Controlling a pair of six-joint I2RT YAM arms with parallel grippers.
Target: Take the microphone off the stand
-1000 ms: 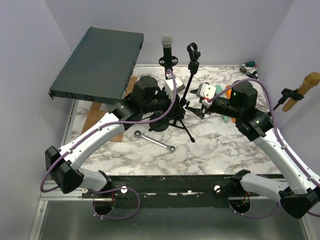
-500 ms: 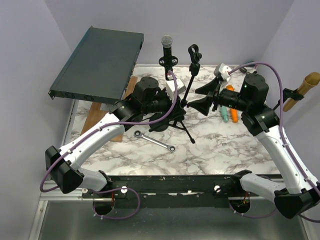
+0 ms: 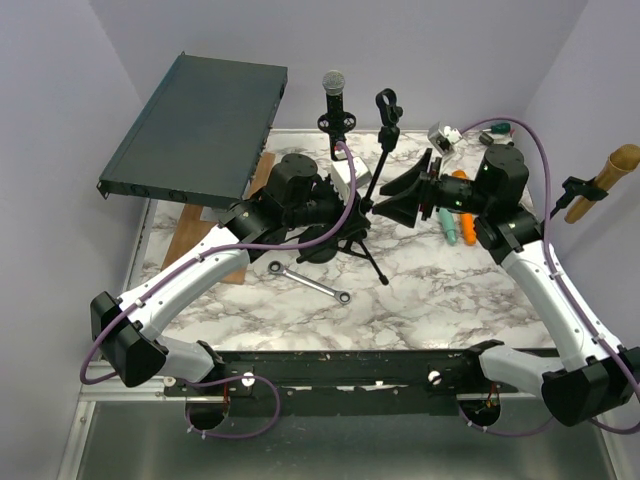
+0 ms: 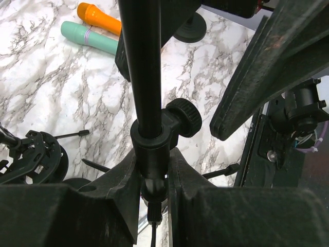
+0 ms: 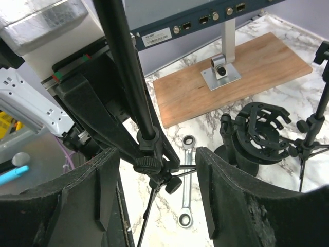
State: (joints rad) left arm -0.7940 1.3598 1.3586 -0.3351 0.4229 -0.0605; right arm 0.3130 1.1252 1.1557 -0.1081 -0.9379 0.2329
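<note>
The microphone (image 3: 333,88), black with a silver grille, stands upright in a black shock mount (image 3: 337,122) at the back middle; neither gripper touches it. Next to it is a black tripod stand (image 3: 378,165) with an empty clip on top. My left gripper (image 3: 358,208) is shut on this tripod stand's pole at its collar (image 4: 150,146). My right gripper (image 3: 385,200) is open and points left, its fingers (image 5: 234,200) either side of the same pole's lower joint (image 5: 150,157) without touching. The shock mount also shows in the right wrist view (image 5: 262,134).
A dark rack unit (image 3: 200,125) on a wooden board (image 3: 205,250) stands at the back left. A wrench (image 3: 310,283) lies in front of the tripod legs. Orange and green tools (image 3: 455,225) lie at the right.
My right arm has turned its open gripper leftward, closing in on the tripod stand's pole. The left gripper has stayed shut on the pole.
</note>
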